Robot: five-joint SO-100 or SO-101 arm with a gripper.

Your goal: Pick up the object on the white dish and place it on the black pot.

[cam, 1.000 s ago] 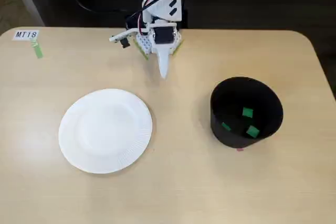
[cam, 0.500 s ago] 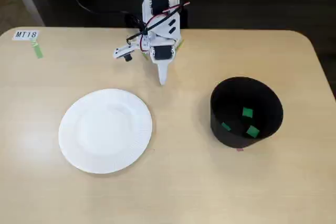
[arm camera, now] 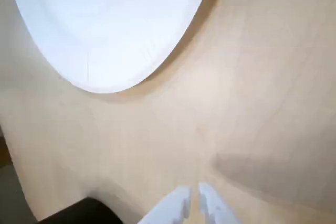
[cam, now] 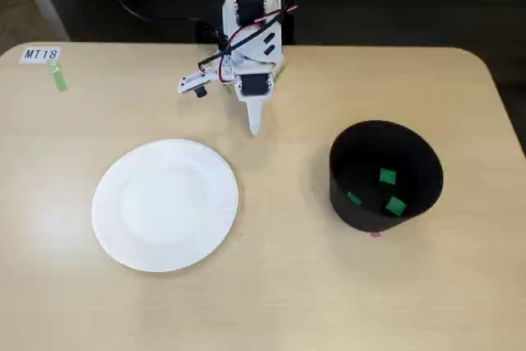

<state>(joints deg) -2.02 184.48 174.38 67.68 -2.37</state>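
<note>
Your pincer (cam: 254, 127) hangs nearly closed and empty; three light, rigid green cubes (cam: 387, 176) lie in the black pot (cam: 341, 195), graspable across flat sides.

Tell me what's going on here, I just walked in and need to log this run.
A small arm sits at the table's far edge with its gripper pointing down at bare wood, jaws shut on nothing. The white plate is empty. Three green cubes already lie inside the black pot. Nothing is being handled right now, and the arm looks parked between plate and pot.
</note>
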